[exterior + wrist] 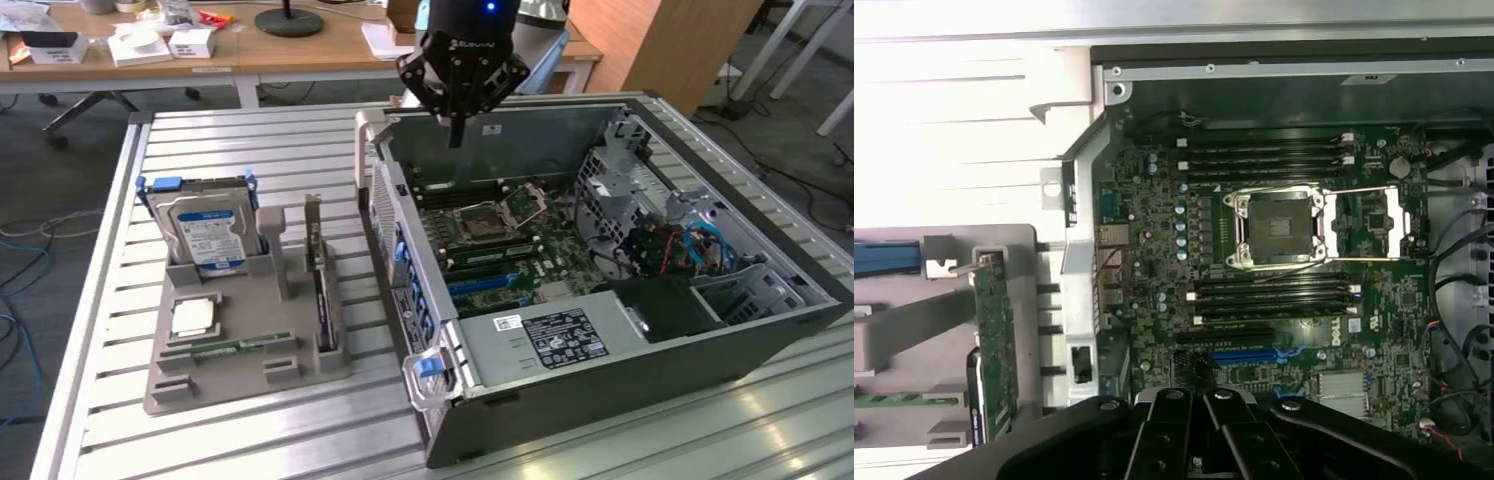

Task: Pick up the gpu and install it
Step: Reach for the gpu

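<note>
- The gripper (457, 132) hangs above the inside of the open computer case (641, 380). Its fingers are pressed together with nothing between them, so it holds nothing.
- The gpu (320, 290) is not touched. It stands on its long edge in a groove of the gray holder (227, 385), on the exterior view's left of the case and well apart from the gripper.
- I judge that it is kept upright so that its upper edge is free and fingers can take it from above.
- The case lies on its side with the cover off, so the motherboard (501, 235) faces up and can be reached from above. Its long blue slot (1249, 355) is free.
- In the same holder a hard drive (211, 235) stands upright and a memory stick (240, 346) sits low, each in its own place. In this way the parts do not touch each other.
- The gpu is a thin, flat, long card. In the exterior view it looks dark. In the wrist view its board side is green with many small parts, and a metal bracket (959, 266) sits at one end.
- As I judge, the task is at its beginning, because the card is in the holder.
</note>
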Robot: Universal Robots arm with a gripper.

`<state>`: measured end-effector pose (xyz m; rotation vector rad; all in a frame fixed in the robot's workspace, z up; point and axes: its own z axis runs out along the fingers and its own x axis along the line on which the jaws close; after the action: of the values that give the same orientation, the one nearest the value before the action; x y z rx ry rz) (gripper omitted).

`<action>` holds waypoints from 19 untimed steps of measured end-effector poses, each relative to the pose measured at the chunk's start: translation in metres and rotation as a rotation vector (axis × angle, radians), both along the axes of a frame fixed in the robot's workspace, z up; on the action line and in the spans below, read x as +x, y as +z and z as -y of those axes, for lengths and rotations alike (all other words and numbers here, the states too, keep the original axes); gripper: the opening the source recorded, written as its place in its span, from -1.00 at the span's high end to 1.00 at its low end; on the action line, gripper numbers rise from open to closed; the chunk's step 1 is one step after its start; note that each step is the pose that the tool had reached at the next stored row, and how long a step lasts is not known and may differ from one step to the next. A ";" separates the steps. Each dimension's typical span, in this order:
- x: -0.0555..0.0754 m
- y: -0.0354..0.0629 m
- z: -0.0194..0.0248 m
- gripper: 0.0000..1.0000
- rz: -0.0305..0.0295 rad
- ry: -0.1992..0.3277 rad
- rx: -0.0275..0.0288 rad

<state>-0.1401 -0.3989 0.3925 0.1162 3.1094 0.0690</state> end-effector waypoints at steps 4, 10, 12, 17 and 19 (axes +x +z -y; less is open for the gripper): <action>-0.011 -0.0003 0.0000 0.80 0.0041 0.000 0.0000; -0.029 -0.0006 0.0000 0.80 0.0104 0.000 -0.0001; -0.036 -0.0008 0.0000 0.80 0.0136 0.000 0.0000; -0.056 -0.0012 0.0000 0.80 0.0242 0.000 0.0000; -0.064 -0.0013 0.0000 0.80 0.0293 0.000 0.0000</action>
<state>-0.2045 -0.3989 0.3912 0.1141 3.0802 0.0701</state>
